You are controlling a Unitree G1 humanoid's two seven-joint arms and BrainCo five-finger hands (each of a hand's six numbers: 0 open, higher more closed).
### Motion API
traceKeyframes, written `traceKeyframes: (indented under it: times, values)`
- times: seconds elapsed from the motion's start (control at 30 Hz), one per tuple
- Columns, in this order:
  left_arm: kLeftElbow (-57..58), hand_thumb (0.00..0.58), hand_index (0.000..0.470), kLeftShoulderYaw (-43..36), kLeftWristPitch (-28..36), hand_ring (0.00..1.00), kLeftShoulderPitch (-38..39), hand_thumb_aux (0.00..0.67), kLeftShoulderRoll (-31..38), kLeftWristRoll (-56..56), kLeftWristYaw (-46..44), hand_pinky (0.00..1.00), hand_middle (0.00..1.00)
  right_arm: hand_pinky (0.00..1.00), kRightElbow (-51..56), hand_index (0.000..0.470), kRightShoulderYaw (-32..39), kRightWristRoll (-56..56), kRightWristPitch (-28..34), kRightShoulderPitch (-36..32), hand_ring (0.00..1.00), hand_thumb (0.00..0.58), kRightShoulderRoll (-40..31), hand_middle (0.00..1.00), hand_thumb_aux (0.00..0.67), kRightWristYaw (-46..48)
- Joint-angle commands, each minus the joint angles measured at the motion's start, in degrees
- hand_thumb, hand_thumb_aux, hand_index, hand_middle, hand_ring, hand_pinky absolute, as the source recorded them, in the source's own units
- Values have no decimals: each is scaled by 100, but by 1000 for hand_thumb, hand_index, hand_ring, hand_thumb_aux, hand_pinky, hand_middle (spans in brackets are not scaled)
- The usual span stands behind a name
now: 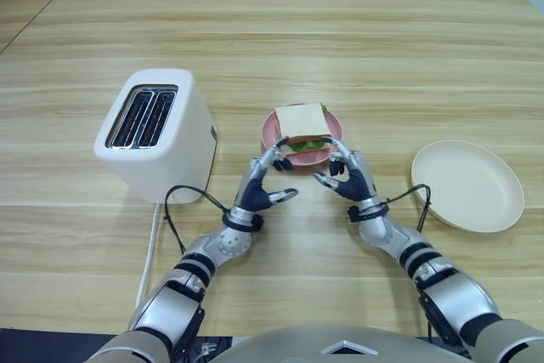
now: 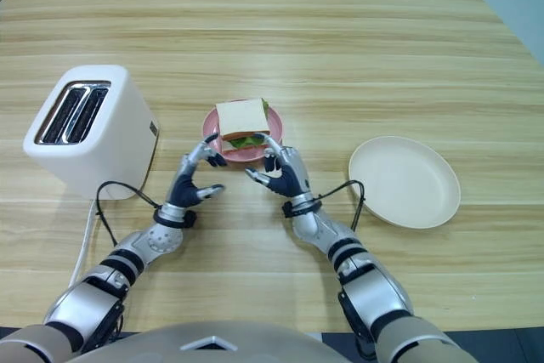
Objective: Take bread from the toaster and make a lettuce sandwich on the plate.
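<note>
Both hands are raised above the light wooden table (image 1: 340, 48), at the near edge of a small round pink plate (image 1: 266, 132). On that plate rests the sandwich (image 1: 302, 119): a pale square slice of bread on top, green lettuce (image 1: 308, 144) showing along its near side, and a lower slice beneath.

My left hand (image 1: 259, 186) sits near and left of the plate, my right hand (image 1: 355, 180) near and right of it, so the sandwich lies just beyond and between them. Each hand is arched, its thumb held apart from its fingers, and clasps nothing. The fingertips reach the plate's near rim, but I cannot tell whether they touch it.

To the far left of my left hand stands a white, rounded two-slot toaster (image 1: 157, 138), its slots facing up. Well to the right of my right hand lies a larger cream-coloured round plate (image 1: 467, 184).
</note>
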Motion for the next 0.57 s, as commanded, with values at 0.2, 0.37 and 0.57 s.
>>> traceKeyframes:
  times: [0.2, 0.37, 0.57]
  values:
    - [-598, 0, 0, 868, 233, 0, 752, 0, -363, -125, -196, 0, 0, 0, -418, 0, -484, 66, -109, 512, 0, 0, -89, 0, 0, 124]
    - [-1044, 0, 0, 1012, 399, 0, 1054, 0, -580, -298, -541, 0, 0, 0, -805, 0, -554, 151, -137, 715, 0, 0, -77, 0, 0, 434]
    - [-1772, 0, 0, 837, 758, 0, 1603, 0, -941, -697, -1293, 0, 0, 0, -1342, 0, -641, 436, -36, 1114, 0, 0, 110, 0, 0, 959]
